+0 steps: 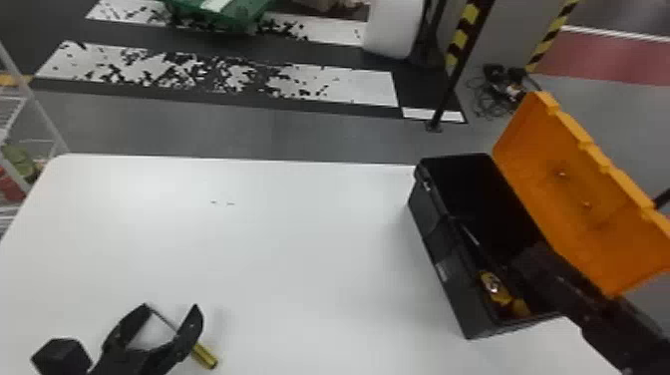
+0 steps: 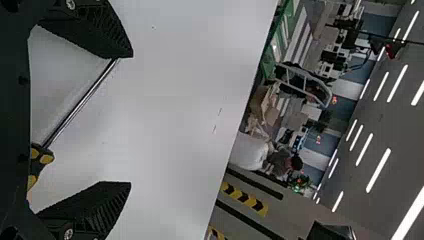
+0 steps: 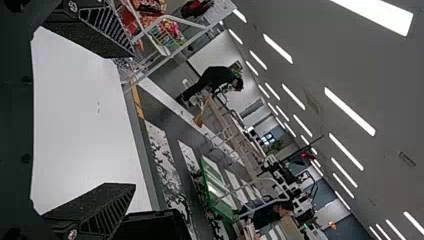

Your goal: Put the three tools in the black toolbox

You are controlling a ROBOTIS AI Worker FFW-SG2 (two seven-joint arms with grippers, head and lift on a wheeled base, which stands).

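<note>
On the table's near left lies a screwdriver with a yellow and black handle (image 1: pixel 204 355). My left gripper (image 1: pixel 171 306) is open around its shaft. In the left wrist view the metal shaft (image 2: pixel 82 102) slants between the open fingers of the left gripper (image 2: pixel 131 119), not clamped. The black toolbox (image 1: pixel 451 279) stands at the right with its orange lid (image 1: pixel 573 189) raised. A yellow tool part (image 1: pixel 493 286) lies inside near its front end; how many tools are there I cannot tell. My right gripper (image 1: pixel 541 264) is over the box, and the right gripper (image 3: pixel 132 120) shows spread, empty fingers.
The white table (image 1: pixel 299 239) spreads between the left gripper and the box. A wire rack (image 1: pixel 10 119) stands beyond its left edge. The raised lid leans outward past the table's right side, close to the right arm.
</note>
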